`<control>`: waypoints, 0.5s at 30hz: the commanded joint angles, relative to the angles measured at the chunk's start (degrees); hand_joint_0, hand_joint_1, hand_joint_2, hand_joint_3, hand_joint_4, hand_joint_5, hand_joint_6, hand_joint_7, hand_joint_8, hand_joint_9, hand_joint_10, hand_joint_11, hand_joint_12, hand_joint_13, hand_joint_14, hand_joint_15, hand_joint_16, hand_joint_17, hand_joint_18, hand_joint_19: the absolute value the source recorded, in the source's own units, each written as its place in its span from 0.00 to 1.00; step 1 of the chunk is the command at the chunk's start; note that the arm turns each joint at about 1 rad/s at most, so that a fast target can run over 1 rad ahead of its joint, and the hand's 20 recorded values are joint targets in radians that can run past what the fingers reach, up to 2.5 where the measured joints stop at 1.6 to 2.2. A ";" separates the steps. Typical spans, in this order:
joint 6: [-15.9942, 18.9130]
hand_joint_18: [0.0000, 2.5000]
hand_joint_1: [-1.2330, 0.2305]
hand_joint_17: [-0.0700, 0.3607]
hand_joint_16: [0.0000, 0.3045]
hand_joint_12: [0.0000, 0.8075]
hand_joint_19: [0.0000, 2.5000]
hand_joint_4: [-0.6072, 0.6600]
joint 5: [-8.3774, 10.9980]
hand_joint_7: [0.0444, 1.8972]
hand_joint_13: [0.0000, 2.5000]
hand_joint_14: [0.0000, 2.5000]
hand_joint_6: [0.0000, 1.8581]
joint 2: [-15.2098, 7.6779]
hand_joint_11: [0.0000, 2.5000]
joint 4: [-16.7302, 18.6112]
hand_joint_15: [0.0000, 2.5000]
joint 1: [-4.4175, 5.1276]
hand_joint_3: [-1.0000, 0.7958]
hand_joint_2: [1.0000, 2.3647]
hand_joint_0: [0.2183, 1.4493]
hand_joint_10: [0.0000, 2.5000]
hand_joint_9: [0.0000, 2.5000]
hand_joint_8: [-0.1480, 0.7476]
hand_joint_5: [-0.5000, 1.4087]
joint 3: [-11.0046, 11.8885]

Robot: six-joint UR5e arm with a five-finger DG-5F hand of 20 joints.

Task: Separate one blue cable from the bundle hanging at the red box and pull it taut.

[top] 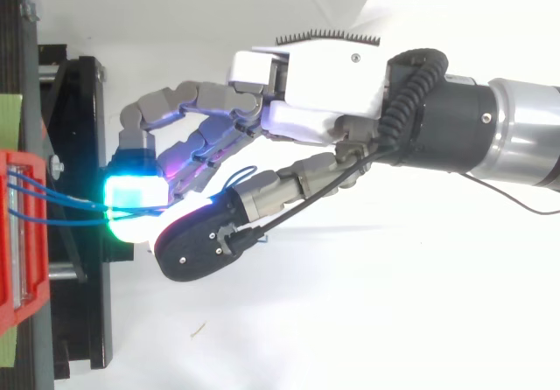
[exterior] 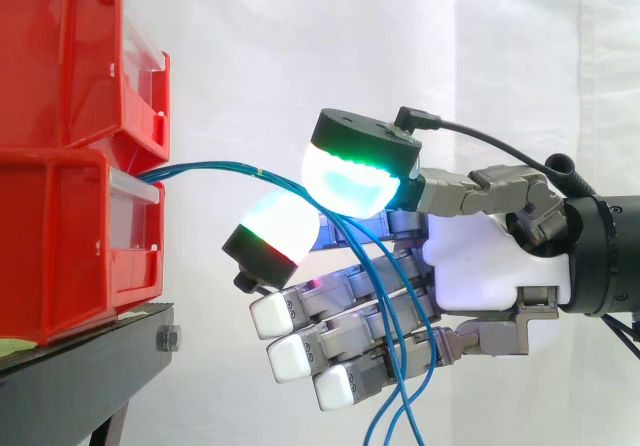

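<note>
**The hand holds blue cables next to the red bins**

The arm point(top: 516, 141) comes in flat from the side away from the red bins point(exterior: 60, 246). It points straight at them. The hand point(exterior: 490, 266) is at the end of the arm, with its white palm on the far side from the bins and its fingers reaching toward them. It stops a little short of the bins and does not touch them.

Two big glowing pads point(exterior: 355, 176) sit at the top of the hand, on the side near the bins. One glows blue-green and the other glows white. They are pressed close together, and the blue cables point(exterior: 215, 168) run between them, so the hand is pinching the cables. The other fingers point(exterior: 300, 311) are lower down and bent a bit. They point at the bins and hold nothing.

The cables come out from between the top bin and the bottom bin. They curve over to the two pads. After the pads they hang down loose in front of the lower fingers. I cannot tell if only one cable is in the pinch or more.

A white curtain point(exterior: 250, 46) hangs behind the bins and the hand. The bins are stacked one on the other on a black stand point(exterior: 70, 386).
</note>
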 commanded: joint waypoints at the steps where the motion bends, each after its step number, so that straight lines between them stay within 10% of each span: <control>1: 0.00 0.27 0.33 0.38 0.13 0.41 0.19 0.57 0.66 0.59 0.33 0.01 0.36 -0.08 0.19 -0.03 0.13 0.17 0.34 0.01 0.33 0.01 0.30 0.44 0.17 0.00; 15: 0.09 0.28 0.44 0.37 0.13 0.41 0.20 0.58 1.10 0.60 0.34 0.01 0.36 0.01 0.20 -0.29 0.14 0.35 0.32 0.01 0.31 0.01 0.32 0.45 0.19 0.00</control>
